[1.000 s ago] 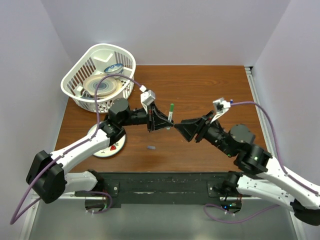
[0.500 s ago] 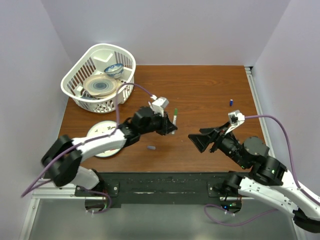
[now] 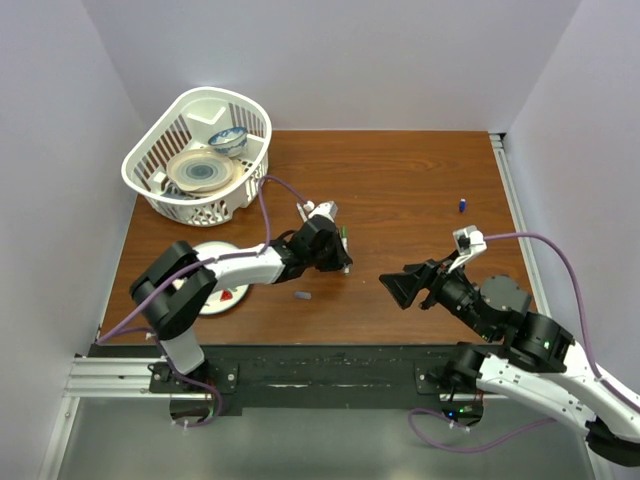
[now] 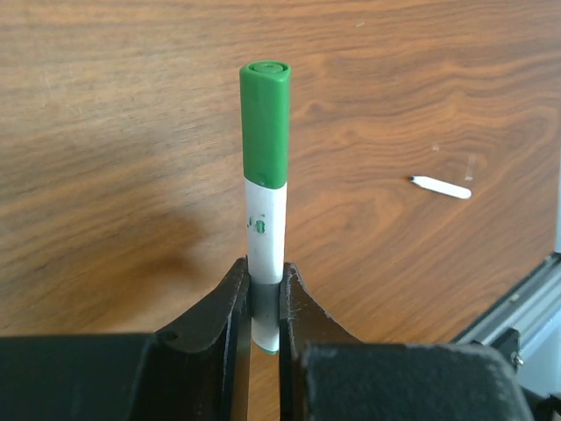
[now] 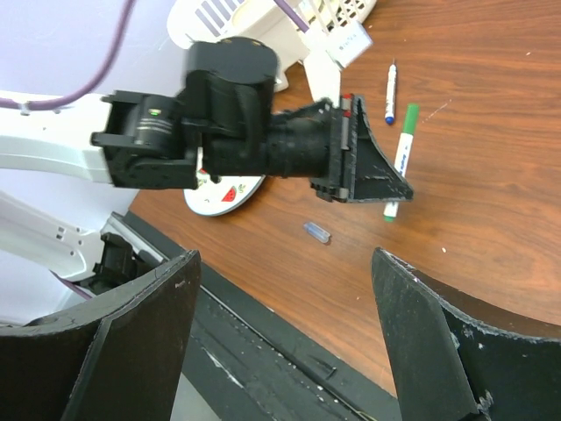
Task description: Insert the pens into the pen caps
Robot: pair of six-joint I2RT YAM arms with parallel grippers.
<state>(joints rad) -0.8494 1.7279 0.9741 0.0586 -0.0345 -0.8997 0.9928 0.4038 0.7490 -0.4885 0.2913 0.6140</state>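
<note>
My left gripper [image 4: 263, 267] is shut on a white pen [image 4: 266, 228] with the green cap [image 4: 265, 123] on its far end. In the top view this gripper [image 3: 343, 255] is low over the middle of the table. The right wrist view shows the capped pen [image 5: 403, 149] sticking out of it. My right gripper [image 5: 282, 254] is open and empty, right of the left one [image 3: 400, 285]. The grey-purple cap [image 3: 302, 296] lies near the front, also in the right wrist view [image 5: 317, 232]. The blue cap [image 3: 462, 205] lies far right. A second pen [image 5: 391, 88] with a blue tip lies beyond the left gripper, and a loose pen [image 4: 441, 187] shows in the left wrist view.
A white basket [image 3: 150, 180] with dishes stands at the back left. A small plate [image 3: 222, 298] with a watermelon picture lies under the left arm. A metal rail [image 3: 505, 190] runs along the table's right edge, and a black bar [image 3: 320, 365] along the front.
The two grippers have drawn apart from the middle. My left gripper has lowered toward the table with the green-capped pen. My right gripper has pulled back right and stands open.
</note>
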